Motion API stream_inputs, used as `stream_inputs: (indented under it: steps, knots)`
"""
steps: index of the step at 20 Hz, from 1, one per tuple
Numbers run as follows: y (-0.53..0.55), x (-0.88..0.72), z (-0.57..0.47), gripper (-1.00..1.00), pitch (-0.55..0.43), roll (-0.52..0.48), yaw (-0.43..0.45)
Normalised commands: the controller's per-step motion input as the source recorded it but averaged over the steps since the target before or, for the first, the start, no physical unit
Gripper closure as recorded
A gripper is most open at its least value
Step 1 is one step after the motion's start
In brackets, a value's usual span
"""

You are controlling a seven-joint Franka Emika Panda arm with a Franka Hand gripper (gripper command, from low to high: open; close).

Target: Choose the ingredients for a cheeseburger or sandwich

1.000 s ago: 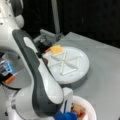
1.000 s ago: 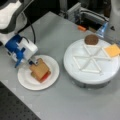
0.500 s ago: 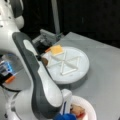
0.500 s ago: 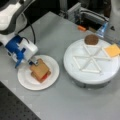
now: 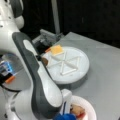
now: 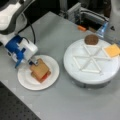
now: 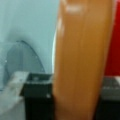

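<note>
The gripper [image 6: 32,61] sits low over the small white plate [image 6: 53,75] at a front view's left, its tip touching the edge of the sandwich [image 6: 40,71]. The wrist view shows a tan bread slice [image 7: 80,62] standing between the dark fingers [image 7: 37,100], with red just beside it; the fingers are clamped on the top bread slice. The sandwich lies on the plate: tan bread on top, a red layer showing at its lower edge. In a front view the same stack [image 5: 77,111] appears partly hidden behind the arm. The round white sectioned tray [image 6: 75,53] stands well apart, to the right. It holds a brown patty [image 6: 91,39] and an orange cheese square [image 6: 112,50] in neighbouring compartments
</note>
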Motion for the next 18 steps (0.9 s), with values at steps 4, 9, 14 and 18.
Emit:
stream_inputs:
  steps: [4, 9, 14, 18]
  knots:
    - [-0.34, 0.35, -0.10, -1.00, 0.043, 0.183, 0.322]
    - [-0.32, 0.36, -0.10, -1.00, 0.040, 0.178, 0.316]
    - [-0.32, 0.36, -0.09, -1.00, 0.036, 0.172, 0.316]
    - [-0.33, 0.36, -0.08, -1.00, 0.038, 0.168, 0.322]
